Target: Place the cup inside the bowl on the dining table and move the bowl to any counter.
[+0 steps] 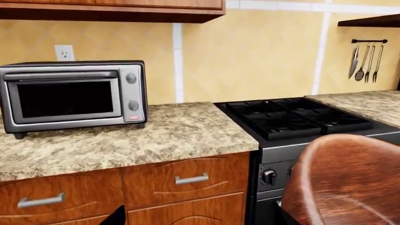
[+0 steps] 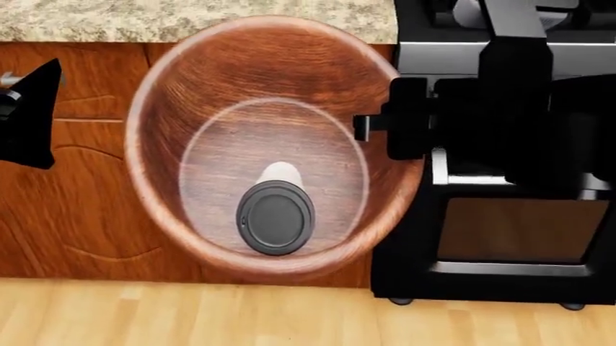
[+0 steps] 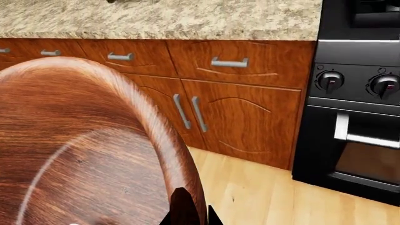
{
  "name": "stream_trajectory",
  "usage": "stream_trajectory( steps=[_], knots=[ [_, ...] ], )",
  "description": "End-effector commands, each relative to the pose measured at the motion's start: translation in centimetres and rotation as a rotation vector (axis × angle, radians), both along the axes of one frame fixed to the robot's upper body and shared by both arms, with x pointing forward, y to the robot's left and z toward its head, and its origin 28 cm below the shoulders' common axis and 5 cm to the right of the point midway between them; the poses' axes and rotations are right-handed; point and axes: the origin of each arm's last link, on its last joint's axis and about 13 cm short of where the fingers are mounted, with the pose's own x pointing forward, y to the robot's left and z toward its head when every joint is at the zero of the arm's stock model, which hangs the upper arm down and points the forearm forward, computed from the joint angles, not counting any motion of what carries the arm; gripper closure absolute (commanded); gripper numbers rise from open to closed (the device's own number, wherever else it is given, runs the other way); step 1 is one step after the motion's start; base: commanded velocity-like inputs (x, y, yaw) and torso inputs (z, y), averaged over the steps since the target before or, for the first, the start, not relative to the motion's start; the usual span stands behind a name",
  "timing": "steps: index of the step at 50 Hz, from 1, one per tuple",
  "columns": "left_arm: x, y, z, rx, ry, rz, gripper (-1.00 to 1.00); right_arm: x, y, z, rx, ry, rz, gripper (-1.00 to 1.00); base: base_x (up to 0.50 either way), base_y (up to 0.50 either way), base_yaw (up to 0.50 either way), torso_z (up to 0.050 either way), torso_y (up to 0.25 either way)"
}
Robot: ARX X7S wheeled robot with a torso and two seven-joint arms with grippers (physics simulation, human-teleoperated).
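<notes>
The reddish-brown wooden bowl (image 2: 241,86) hangs in the air in front of the cabinets, just below the edge of the brown-speckled counter (image 2: 192,18). Inside it stands the cream cup (image 2: 276,216), its dark grey lid facing up. My right gripper (image 2: 394,137) is shut on the bowl's right rim; in the right wrist view the rim (image 3: 181,187) sits between the fingertips (image 3: 187,213). My left gripper (image 1: 200,221) is open and holds nothing, off to the bowl's left side (image 2: 29,115), facing the counter (image 1: 156,136). The dining table is out of view.
A silver toaster oven (image 1: 72,96) stands on the counter at the back. A black stove (image 2: 510,216) adjoins the counter on the right, with more counter (image 1: 368,105) beyond it. Wood cabinet doors and drawers (image 3: 231,93) are below, over a pale wood floor (image 2: 192,317).
</notes>
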Motion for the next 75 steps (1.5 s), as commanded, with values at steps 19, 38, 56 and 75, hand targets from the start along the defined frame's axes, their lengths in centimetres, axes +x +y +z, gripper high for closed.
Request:
stream_trajectory(
  steps=[19, 38, 56, 75],
  knots=[
    [0.04, 0.01, 0.30, -0.008, 0.005, -0.004, -1.00, -0.18, -0.15, 0.80, 0.017, -0.023, 0.002, 1.00, 0.50, 0.03, 0.00, 0.000, 0.002],
    [0.17, -0.38, 0.25, 0.010, 0.007, -0.011, -1.00, -0.26, -0.46, 0.35, 0.030, -0.013, -0.006, 1.00, 0.50, 0.03, 0.00, 0.001, 0.002],
    [-0.09, -0.03, 0.08, 0.006, 0.005, 0.001, -1.00, -0.14, -0.38, 0.48, 0.028, -0.013, -0.014, 1.00, 0.50, 0.03, 0.00, 0.000, 0.002],
    [-0.41, 0.10, 0.23, 0.004, -0.002, 0.014, -1.00, 0.02, -0.18, 0.78, 0.039, -0.015, -0.014, 1.00, 0.13, 0.00, 0.00, 0.000, 0.001]
  ],
)
